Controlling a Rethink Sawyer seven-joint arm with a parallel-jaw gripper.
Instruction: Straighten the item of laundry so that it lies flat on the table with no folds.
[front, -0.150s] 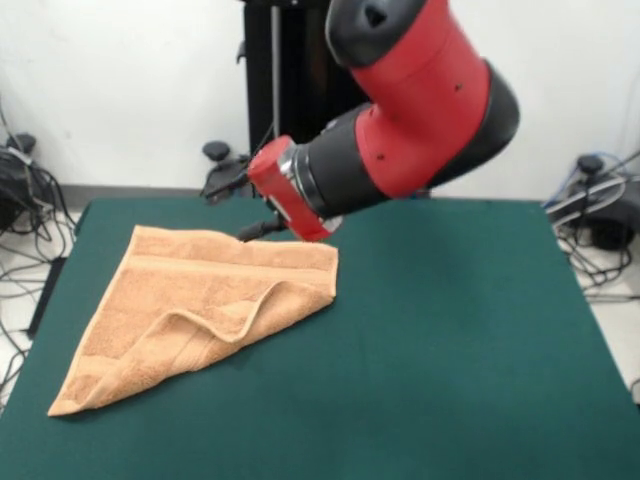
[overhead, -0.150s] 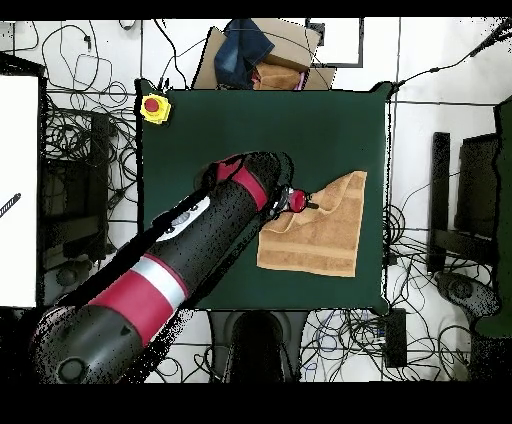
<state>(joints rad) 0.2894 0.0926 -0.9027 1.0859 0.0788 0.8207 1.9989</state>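
The item of laundry (front, -0.150s: 190, 300) is a peach-orange towel on the left part of the green table (front, -0.150s: 460, 340). It lies partly folded: a curled flap runs across its near right side, and one corner points toward the table's front left. A woven band shows along its far edge. My gripper (front, -0.150s: 252, 231) hangs well above the towel, over the curled flap, with the red wrist behind it. In the overhead view the gripper (overhead, -0.150s: 307, 203) is over the upper left edge of the towel (overhead, -0.150s: 318, 238), which lies near the table's (overhead, -0.150s: 250, 125) right edge.
A yellow box with a red button (overhead, -0.150s: 154, 107) sits on one table corner. A cardboard box with dark cloth (overhead, -0.150s: 258, 55) stands just beyond the table's edge. Cables (front, -0.150s: 25, 230) lie on the floor around the table.
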